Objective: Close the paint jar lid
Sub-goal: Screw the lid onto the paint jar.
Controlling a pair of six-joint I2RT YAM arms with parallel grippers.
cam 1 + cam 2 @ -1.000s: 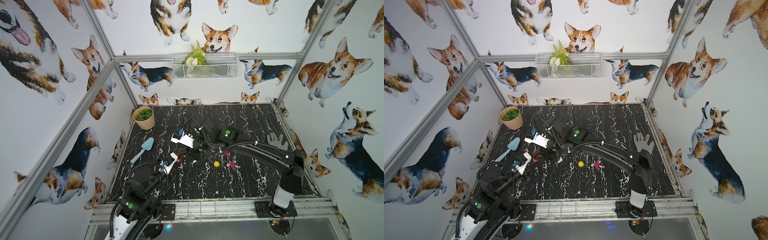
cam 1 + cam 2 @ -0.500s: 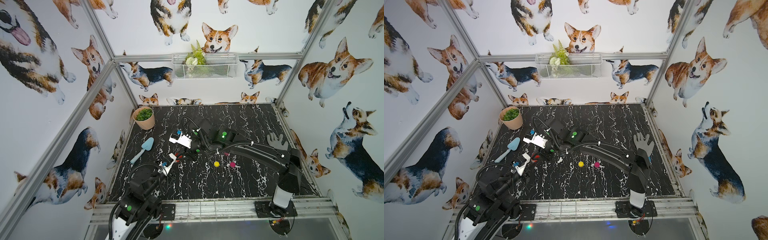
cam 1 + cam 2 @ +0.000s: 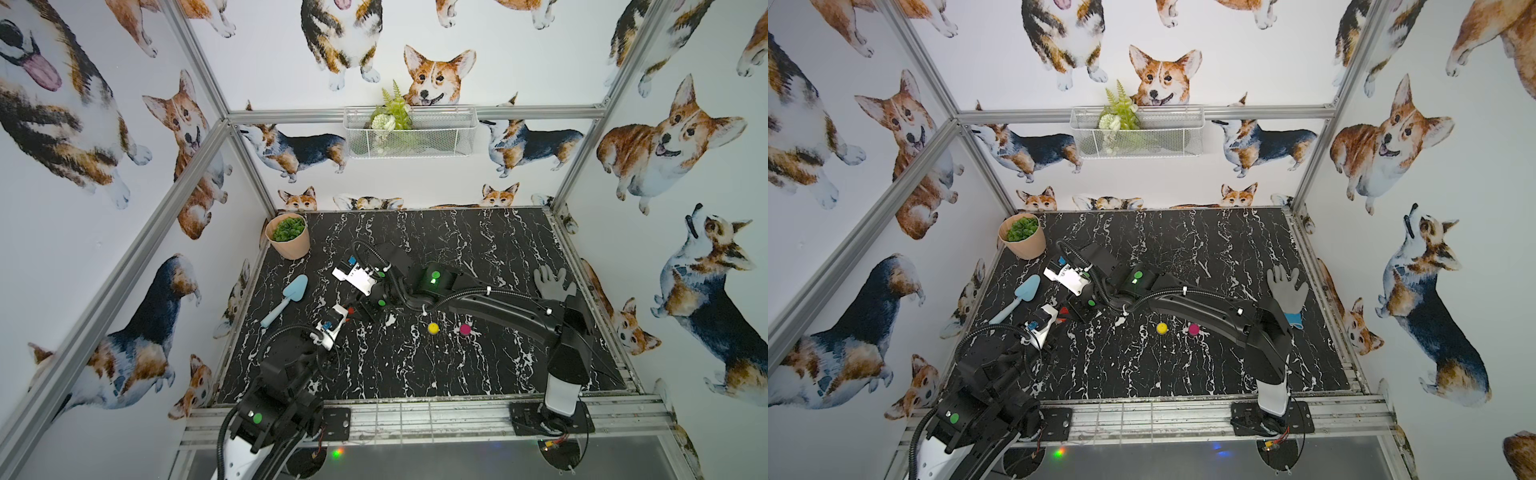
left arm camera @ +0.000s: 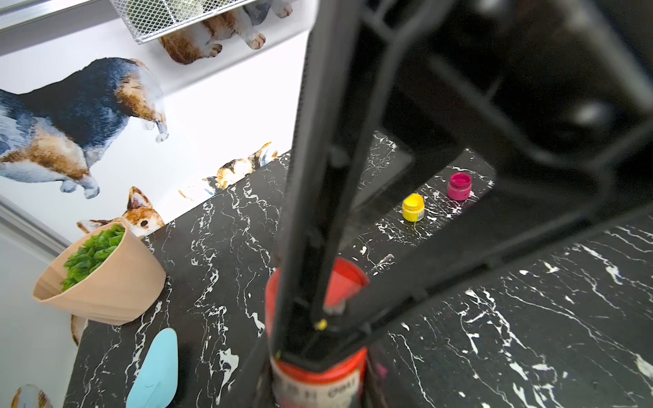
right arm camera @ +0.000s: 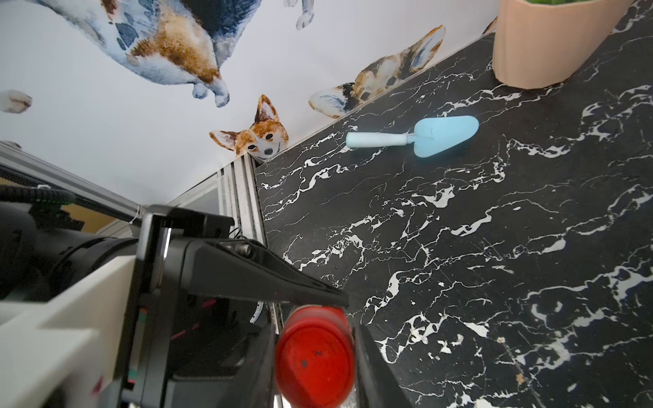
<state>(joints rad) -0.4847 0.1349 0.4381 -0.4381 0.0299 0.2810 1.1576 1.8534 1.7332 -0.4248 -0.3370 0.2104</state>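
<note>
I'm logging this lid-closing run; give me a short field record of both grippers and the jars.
left gripper: shut on small red paint jar
right gripper: shut on round red plastic lid, over that jar
lid seated: cannot tell
other jars: small yellow paint jar, small magenta paint jar, upright on black marble tabletop

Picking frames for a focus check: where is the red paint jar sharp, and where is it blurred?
Left wrist view: red paint jar soft, close up; yellow jar crisp. Right wrist view: jar blurred, blue trowel sharp. In both top views: evenly lit, jar barely visible.
</note>
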